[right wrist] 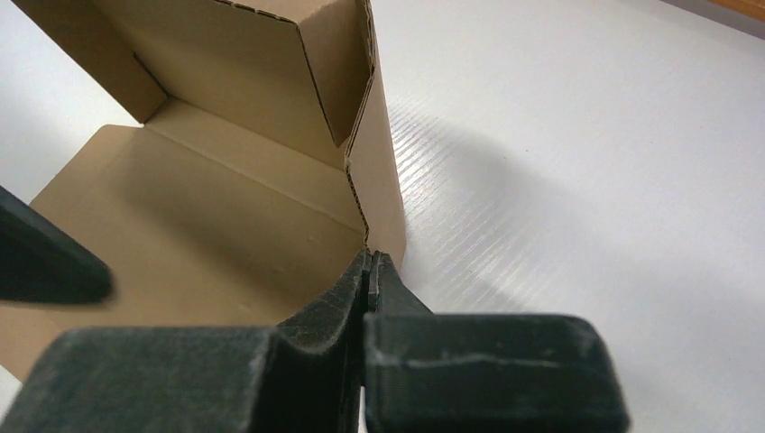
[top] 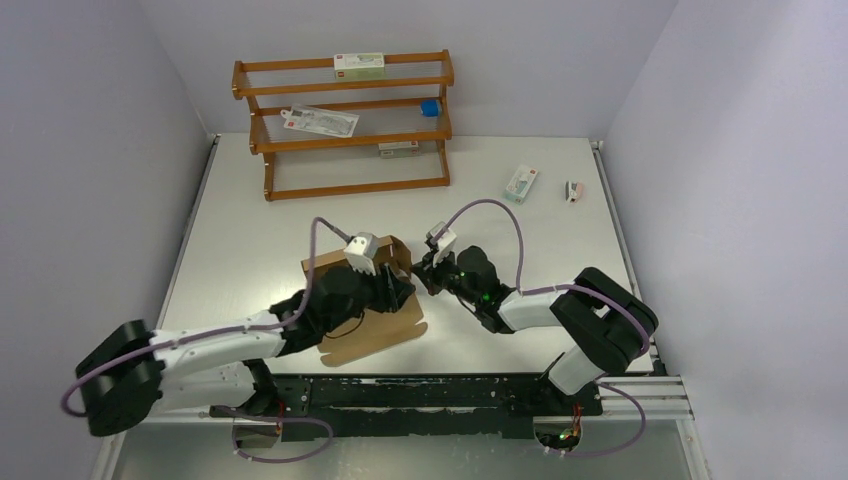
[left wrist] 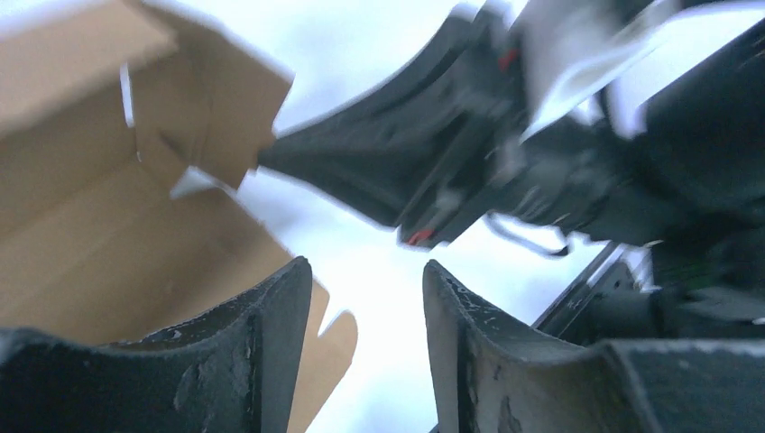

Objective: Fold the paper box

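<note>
The brown paper box point(top: 372, 338) lies in the middle of the table, part folded, with its back and side walls raised and a flat tabbed flap toward the near edge. My left gripper point(left wrist: 365, 266) hovers over the box's right side, open, with the edge of the box's flap and white table between its fingers; the box point(left wrist: 90, 244) sits to their left. My right gripper point(right wrist: 370, 257) is shut, its tips touching the lower edge of the raised side wall of the box point(right wrist: 207, 225). From above, the two grippers meet at the box's right end, the right gripper point(top: 425, 272) beside the left gripper point(top: 398, 288).
A wooden rack point(top: 345, 125) stands at the back with white-and-green cartons and a blue cap point(top: 430, 107) on its shelves. A small carton point(top: 520, 183) and a small object point(top: 573, 190) lie at the back right. A black rail point(top: 450, 392) runs along the near edge.
</note>
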Robot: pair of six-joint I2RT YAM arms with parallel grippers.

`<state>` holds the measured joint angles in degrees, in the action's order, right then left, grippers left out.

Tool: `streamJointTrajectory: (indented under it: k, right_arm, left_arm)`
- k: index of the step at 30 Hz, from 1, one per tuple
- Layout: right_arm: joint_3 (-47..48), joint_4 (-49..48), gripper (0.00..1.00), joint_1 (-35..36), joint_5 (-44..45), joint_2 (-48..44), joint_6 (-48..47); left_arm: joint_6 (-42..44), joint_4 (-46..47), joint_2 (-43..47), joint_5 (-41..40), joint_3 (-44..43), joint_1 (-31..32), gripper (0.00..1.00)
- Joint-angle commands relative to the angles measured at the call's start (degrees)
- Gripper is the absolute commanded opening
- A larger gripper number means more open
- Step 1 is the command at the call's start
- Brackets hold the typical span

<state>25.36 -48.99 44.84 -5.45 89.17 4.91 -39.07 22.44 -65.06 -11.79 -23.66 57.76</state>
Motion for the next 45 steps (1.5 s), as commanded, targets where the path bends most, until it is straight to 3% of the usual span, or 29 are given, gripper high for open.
streamJointTrajectory:
  k: [1,5,9,13,21,34,45]
  right_arm:
    - [0.21,-0.81,0.0,0.6,1.02,-0.22,-1.04]
    - [0.34,-1.02,0.0,0.77,0.87,-0.03,-1.03]
    - [0.63,-0.83,0.0,0.95,0.69,0.21,-1.04]
    - [0.74,-0.4,0.0,1.05,0.62,0.07,-1.12]
    - [1.05,0.17,0.0,1.21,0.02,-0.13,-1.13]
    - [2.26,1.06,0.0,1.26,-2.79,0.09,-0.6]
    - [4.52,2.25,0.05,1.3,-8.61,1.98,-1.5]
  left_arm:
    - [5.32,-19.17,8.79,-7.84,-9.43,0.26,0.55]
    - [8.11,-33.9,11.07,-20.41,-18.03,-1.26,0.62]
    - [9.3,-39.34,8.55,-22.02,-20.93,-7.81,0.69]
    - [10.95,-38.15,6.72,-19.53,-19.8,-14.27,0.76]
    - [12.78,-34.2,3.59,-16.5,-18.67,-15.75,0.83]
    - [13.16,-31.38,-2.6,-14.0,-17.11,-15.75,0.83]
    - [13.42,-28.01,-1.67,-10.58,-14.6,-15.76,0.8]
